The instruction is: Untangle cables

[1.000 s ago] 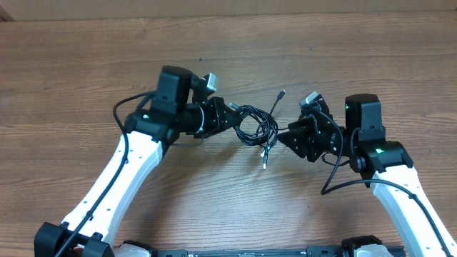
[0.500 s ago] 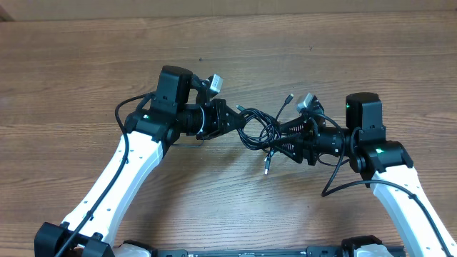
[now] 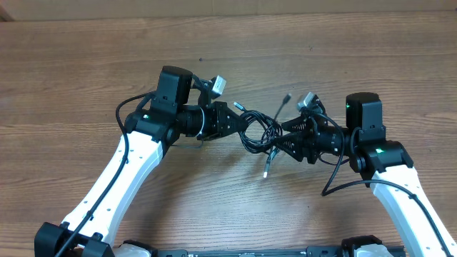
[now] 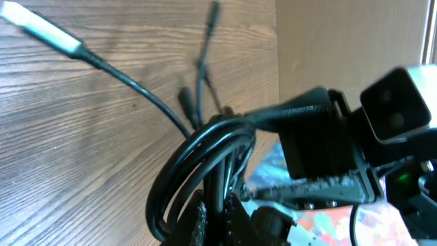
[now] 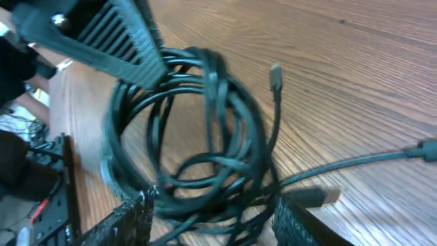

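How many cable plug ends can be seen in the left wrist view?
3. A silvery plug is at the upper left, a dark tip is at the top edge, and a short dark tip is just above the coiled cables. Others may be hidden inside.

No lettering, label, brand, number or sign is legible in any view, whether on the cables (image 3: 257, 128) or the bench (image 3: 71, 57).

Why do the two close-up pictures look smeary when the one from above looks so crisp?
Overhead view: evenly lit and sharp, the cables and the table grain clear, with only soft shadows. Left wrist view: the near loop is soft, and the upper right is washed out. Right wrist view: the coil looks smeared, likely by movement, and the claw's fingers at the bottom edge are out of focus.
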### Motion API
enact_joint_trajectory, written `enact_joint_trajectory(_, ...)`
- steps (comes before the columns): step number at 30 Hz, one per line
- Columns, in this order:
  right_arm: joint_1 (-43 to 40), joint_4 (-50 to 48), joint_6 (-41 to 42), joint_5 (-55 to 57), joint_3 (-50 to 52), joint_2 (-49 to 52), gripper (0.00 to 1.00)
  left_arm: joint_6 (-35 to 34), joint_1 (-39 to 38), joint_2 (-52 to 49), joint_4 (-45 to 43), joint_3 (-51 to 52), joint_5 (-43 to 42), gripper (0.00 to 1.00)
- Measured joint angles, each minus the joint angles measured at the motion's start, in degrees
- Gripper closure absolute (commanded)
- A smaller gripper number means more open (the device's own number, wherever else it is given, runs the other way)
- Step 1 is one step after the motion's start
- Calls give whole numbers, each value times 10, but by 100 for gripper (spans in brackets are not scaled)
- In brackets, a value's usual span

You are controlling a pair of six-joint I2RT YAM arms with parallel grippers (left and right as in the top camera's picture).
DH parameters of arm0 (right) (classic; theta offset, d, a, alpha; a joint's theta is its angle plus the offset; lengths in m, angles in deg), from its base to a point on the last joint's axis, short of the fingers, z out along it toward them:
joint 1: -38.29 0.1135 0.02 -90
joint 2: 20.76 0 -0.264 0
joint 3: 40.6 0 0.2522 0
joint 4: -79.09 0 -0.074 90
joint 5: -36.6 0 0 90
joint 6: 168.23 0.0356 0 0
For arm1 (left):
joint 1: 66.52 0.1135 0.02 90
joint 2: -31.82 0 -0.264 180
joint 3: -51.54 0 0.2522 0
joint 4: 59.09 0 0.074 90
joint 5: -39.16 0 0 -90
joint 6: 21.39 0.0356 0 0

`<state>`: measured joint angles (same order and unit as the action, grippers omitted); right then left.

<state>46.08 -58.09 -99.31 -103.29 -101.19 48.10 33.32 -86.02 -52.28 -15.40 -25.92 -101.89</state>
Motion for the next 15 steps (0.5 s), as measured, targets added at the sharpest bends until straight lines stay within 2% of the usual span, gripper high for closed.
enact_joint_trajectory(6,0,-2,-2,13,0,0,46,14,0,0,3,0,-13,96)
enact_joint_trajectory(8,0,-2,-6,14,0,0,50,14,0,0,3,0,-17,96)
enact_joint_trajectory(10,0,-3,-7,13,0,0,68,14,0,0,3,0,-22,96)
enact_joint_trajectory(11,0,-3,-8,13,0,0,82,14,0,0,3,0,-23,96)
enact_joint_trajectory(13,1,-4,-12,10,0,0,94,14,0,0,3,0,-24,96)
enact_joint_trajectory(15,1,-3,-12,9,0,0,96,14,0,0,3,0,-23,96)
